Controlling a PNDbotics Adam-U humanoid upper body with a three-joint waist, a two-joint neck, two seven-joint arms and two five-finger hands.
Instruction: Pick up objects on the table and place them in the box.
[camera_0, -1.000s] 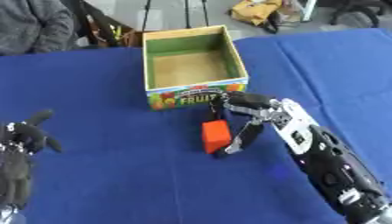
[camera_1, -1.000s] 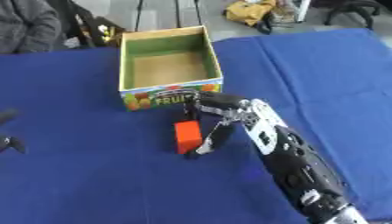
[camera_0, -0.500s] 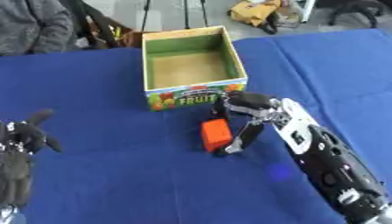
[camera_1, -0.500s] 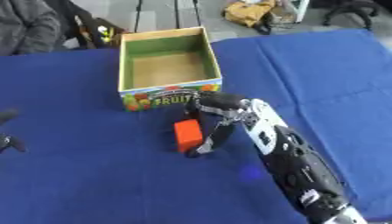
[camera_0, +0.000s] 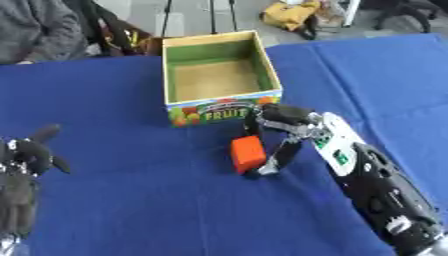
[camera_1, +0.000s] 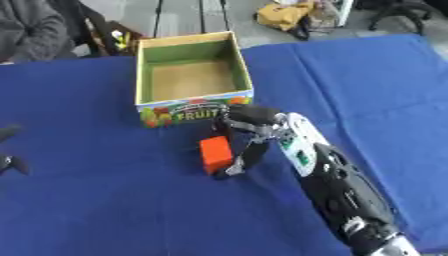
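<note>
The right hand (camera_0: 282, 131) is curling its fingers around the orange block (camera_0: 248, 154), which is sitting on the blue worktop (camera_0: 140, 200) just in front of the box (camera_0: 220, 76). The block could be slipping sideways during lifting, since only its right side looks covered.

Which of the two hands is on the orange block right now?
The right hand, just in front of the fruit box, its fingers curled around the orange block. The left hand rests idle at the lower left, touching nothing.

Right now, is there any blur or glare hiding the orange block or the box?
Left eye view: soft all over, no glare; orange block and box readable, right hand edges smeared. Right eye view: same softness, left hand cut off at the edge.
</note>
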